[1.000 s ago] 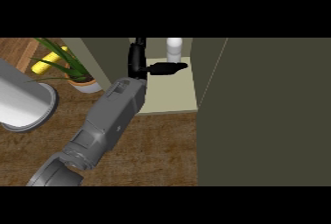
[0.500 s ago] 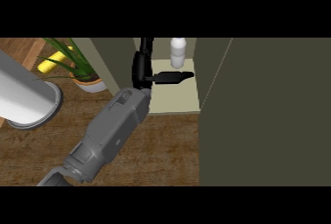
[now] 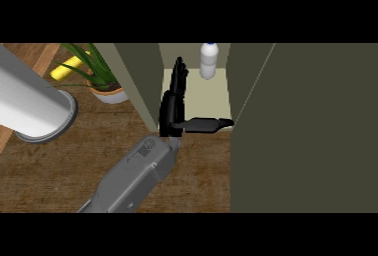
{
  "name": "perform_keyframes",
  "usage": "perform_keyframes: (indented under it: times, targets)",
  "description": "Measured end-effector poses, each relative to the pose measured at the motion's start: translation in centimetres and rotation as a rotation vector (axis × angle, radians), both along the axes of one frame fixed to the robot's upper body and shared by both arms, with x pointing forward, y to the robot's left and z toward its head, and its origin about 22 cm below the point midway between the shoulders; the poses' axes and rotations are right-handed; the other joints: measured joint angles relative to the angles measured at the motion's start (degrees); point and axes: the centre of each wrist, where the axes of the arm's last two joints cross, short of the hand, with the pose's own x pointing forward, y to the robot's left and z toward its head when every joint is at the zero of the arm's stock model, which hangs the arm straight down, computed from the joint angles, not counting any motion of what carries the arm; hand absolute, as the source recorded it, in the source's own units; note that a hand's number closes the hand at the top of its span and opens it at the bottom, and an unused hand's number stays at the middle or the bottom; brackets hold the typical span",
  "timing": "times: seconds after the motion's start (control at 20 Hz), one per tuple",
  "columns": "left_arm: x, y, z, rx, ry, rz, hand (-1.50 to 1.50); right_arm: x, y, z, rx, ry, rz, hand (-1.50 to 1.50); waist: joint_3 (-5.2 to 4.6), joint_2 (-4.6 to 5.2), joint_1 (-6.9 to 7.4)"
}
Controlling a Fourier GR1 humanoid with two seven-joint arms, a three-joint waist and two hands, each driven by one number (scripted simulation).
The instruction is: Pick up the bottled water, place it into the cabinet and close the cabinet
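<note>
The bottled water (image 3: 209,60), white with a blue cap, stands upright at the back of the cabinet's pale shelf (image 3: 210,102). My left hand (image 3: 173,102) is at the cabinet's front opening, nearer than the bottle and apart from it. Its fingers point straight toward the back and the thumb sticks out to the right, holding nothing. The thumb's tip lies close to the edge of the open cabinet door (image 3: 303,130), a dark olive panel filling the right side. My right hand does not show.
A large grey-white cylinder (image 3: 33,105) stands upright at the left. A potted plant (image 3: 103,82) and a yellow object (image 3: 66,67) sit behind it, next to the cabinet's left wall (image 3: 140,80).
My left hand has drawn back from the bottle toward the front of the cabinet. The bottle stays standing on the shelf, free of the hand.
</note>
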Motion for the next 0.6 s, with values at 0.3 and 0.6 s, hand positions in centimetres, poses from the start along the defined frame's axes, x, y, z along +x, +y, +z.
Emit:
perform_keyframes:
  times: [0.3,0.6]
  targets:
    - [-5.8,-0.1,-1.5,-0.061,0.002,-0.027,-1.5,-0.2,0.4,-0.4,0.033,0.0,-0.004,-1.5,0.01,-0.07,0.68]
    - [-10.5,1.1,-1.7,-0.094,0.017,-0.1,1.5,-0.1,0.1,-0.1,-0.002,0.0,0.035,1.5,0.02,0.04,0.59]
